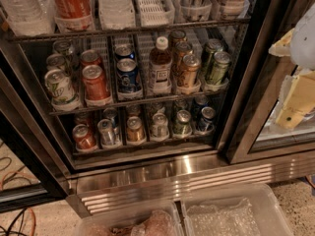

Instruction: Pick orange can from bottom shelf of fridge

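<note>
Camera view: fridge (244,82) is seen open. Orange can (135,129) is stood upright at the front of the bottom shelf (147,150), third lane from the left, flanked closely by two silver cans (107,132), with a red can (83,137) further left. Tool (297,102) is held at the right edge, outside the cabinet and well apart from the orange can; it is open. Risks: a neighbour could be clipped or grabbed on a skewed approach, given the tight lanes; the arm could be fouled by the low middle rack (147,100); the orange can could be tipped if dragged out.
</note>
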Robot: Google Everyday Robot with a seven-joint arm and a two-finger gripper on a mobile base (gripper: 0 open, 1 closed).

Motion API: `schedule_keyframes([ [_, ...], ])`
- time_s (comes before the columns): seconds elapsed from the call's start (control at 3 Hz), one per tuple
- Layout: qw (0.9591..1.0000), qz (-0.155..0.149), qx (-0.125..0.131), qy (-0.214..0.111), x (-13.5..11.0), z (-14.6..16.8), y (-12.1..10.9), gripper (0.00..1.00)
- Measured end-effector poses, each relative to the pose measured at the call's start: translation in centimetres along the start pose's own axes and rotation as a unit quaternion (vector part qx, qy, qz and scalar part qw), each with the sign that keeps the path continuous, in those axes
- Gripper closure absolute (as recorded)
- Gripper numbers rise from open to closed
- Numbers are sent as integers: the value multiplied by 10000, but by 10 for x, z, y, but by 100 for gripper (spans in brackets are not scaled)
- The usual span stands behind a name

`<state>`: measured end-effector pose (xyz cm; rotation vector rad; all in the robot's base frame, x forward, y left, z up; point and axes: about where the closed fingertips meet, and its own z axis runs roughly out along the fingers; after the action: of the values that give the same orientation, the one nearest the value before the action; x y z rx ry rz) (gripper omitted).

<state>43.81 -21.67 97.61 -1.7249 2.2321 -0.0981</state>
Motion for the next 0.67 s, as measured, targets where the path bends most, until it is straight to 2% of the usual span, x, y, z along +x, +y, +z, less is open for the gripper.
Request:
schedule_keyframes([
  [0.67, 9999, -67, 127, 42, -3, 34, 11, 0],
])
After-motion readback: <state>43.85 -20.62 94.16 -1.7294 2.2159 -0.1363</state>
